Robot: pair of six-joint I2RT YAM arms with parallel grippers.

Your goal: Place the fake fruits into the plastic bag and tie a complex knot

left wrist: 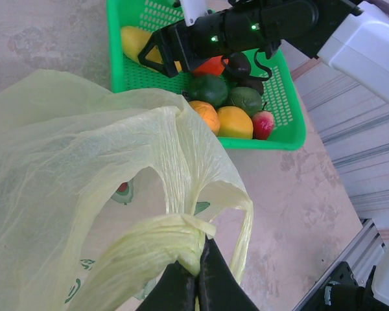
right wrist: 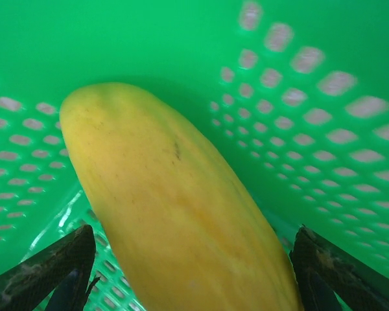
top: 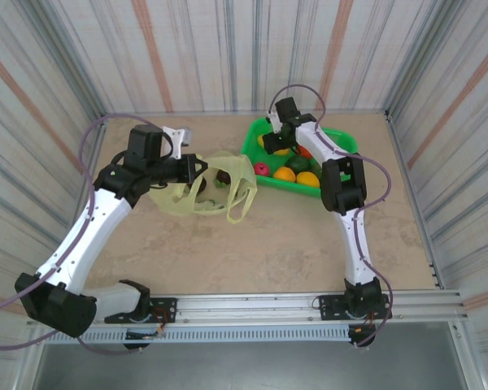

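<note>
Your right pincer is spread wide, straddling the yellow mango in the green basket. The mango's long axis runs away from the wrist, tipped left. Your left pincer is clamped on the plastic bag handle, just left of the basket.

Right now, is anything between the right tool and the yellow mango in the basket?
Nothing visible. The right tool is open, with one finger on each side of the mango, which lies in the green basket. No other fruit sits between the fingers and the mango.
</note>
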